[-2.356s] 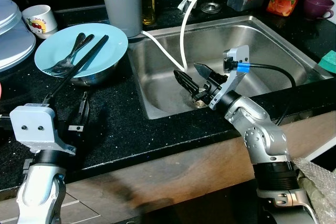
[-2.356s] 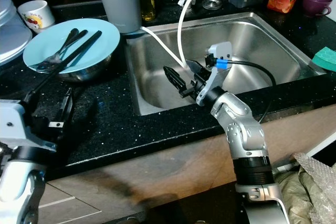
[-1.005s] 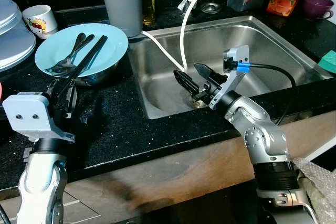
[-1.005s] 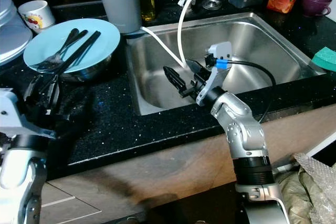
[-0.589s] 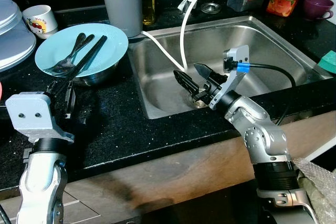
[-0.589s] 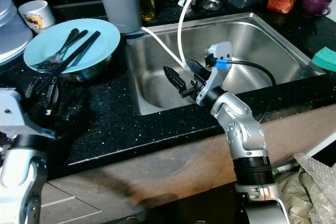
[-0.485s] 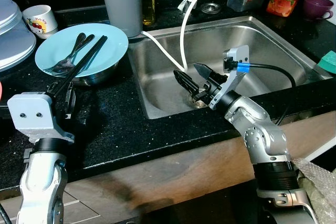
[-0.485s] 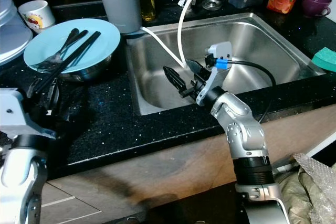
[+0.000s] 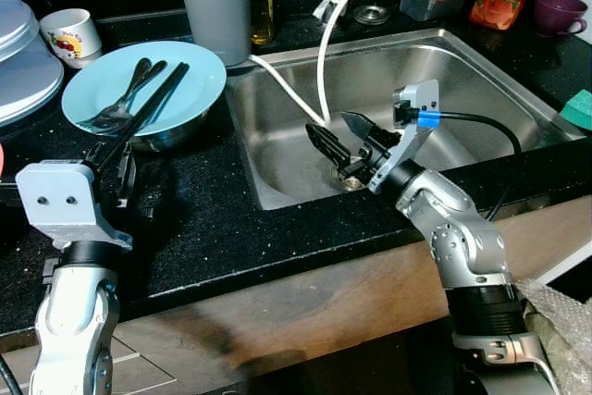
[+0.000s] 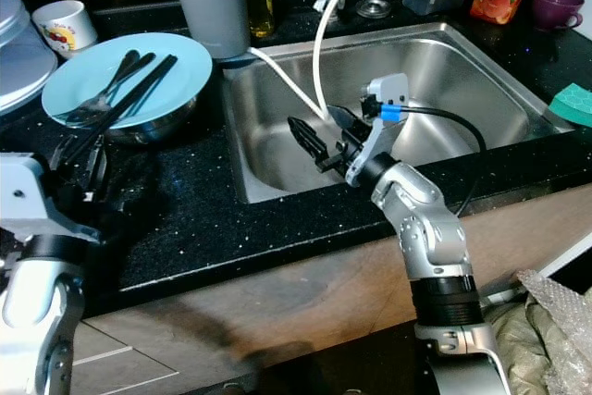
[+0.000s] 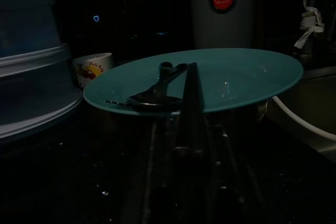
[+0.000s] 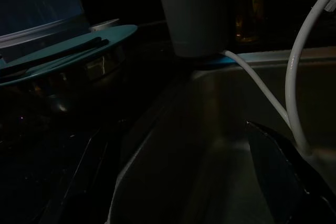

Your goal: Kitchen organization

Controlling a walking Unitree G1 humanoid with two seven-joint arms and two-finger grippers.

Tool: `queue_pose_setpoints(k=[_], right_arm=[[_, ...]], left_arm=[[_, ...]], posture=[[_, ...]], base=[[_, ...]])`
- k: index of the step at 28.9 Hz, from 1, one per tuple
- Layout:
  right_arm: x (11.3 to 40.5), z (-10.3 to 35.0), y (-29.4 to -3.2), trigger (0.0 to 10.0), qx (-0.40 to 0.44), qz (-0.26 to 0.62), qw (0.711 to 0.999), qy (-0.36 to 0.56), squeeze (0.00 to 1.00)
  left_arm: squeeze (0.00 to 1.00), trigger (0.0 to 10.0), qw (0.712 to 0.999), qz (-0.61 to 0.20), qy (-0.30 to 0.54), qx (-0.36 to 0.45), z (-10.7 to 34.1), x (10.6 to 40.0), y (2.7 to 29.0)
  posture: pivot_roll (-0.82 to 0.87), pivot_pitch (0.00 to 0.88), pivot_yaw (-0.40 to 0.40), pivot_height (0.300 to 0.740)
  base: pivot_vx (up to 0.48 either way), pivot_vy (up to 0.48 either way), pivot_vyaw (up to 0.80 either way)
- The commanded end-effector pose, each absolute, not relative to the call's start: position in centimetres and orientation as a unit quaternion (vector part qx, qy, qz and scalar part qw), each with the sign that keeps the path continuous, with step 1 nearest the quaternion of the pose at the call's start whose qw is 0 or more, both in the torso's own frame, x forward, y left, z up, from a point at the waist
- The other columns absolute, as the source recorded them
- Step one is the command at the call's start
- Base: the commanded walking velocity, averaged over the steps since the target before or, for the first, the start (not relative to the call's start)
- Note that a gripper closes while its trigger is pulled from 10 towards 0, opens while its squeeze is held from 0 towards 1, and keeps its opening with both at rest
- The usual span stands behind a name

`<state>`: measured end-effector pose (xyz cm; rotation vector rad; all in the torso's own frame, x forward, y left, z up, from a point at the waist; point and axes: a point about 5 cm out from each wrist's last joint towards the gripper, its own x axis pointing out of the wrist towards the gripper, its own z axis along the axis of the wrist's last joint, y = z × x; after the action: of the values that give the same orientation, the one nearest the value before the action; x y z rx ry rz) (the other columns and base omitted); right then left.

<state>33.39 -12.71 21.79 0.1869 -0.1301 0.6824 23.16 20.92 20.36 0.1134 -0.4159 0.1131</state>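
A round light-blue plate [image 9: 143, 85] sat on a steel bowl [image 9: 162, 136] on the black speckled bench [image 9: 213, 219], left of the stainless steel sink [image 9: 462, 90]. Across the plate lay a dark metal fork and spoon [image 9: 116, 108] and a pair of black chopsticks [image 9: 148, 108], whose near ends jutted past the rim toward the left gripper [image 9: 116, 173]. That gripper hovered low over the bench just before the plate, its fingers parted on either side of the chopstick ends without visibly pinching them. The right gripper [image 9: 340, 136] hung over the sink basin, released and empty, beside a white hose [image 9: 324, 53]. Behind the plate stood a tall grey tumbler [image 9: 213, 2] and a small white cup [image 9: 69, 32].
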Motion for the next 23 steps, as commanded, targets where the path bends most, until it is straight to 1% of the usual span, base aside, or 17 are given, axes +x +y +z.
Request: queue_pose_setpoints(k=[1,2,3,16,20,22,23], right_arm=[[33.4,21.7,-12.6,10.0,0.087,0.336,0.936,-0.061,0.00],[33.4,21.7,-12.6,10.0,0.087,0.336,0.936,-0.061,0.00],[33.4,21.7,-12.6,10.0,0.087,0.335,0.936,-0.061,0.00],[33.5,21.7,-12.6,10.0,0.086,0.334,0.937,-0.062,0.00],[33.5,21.8,-12.6,10.0,0.086,0.333,0.937,-0.063,0.00],[33.6,21.8,-12.6,10.0,0.087,0.333,0.937,-0.064,0.00],[33.6,21.8,-12.6,10.0,0.087,0.333,0.937,-0.064,0.00]], left_arm=[[0.00,1.6,0.975,0.053,-0.205,0.059,20.4,23.2,21.0],[0.00,1.6,0.975,0.053,-0.205,0.059,20.4,23.2,21.0],[0.00,0.0,0.975,0.053,-0.205,0.059,20.4,23.2,21.0],[0.00,0.0,0.975,0.051,-0.208,0.059,20.5,23.3,21.0],[0.00,0.0,0.973,0.039,-0.218,0.064,20.8,23.3,20.6],[0.00,0.0,0.971,0.015,-0.228,0.073,21.1,23.5,19.7],[0.00,0.0,0.971,0.015,-0.228,0.073,21.1,23.5,19.7]], posture=[[0.03,0.084,-0.004,0.740],[0.03,0.084,-0.004,0.740],[0.03,0.084,-0.004,0.740],[0.03,0.083,-0.004,0.740],[0.03,0.082,-0.003,0.740],[0.03,0.082,-0.003,0.740],[0.03,0.082,-0.003,0.740]], base=[[0.000,0.000,0.00],[0.000,0.000,0.00],[0.000,0.000,0.00],[0.000,0.000,0.00],[0.000,0.000,0.00],[0.000,0.000,0.00],[0.000,0.000,0.00]])
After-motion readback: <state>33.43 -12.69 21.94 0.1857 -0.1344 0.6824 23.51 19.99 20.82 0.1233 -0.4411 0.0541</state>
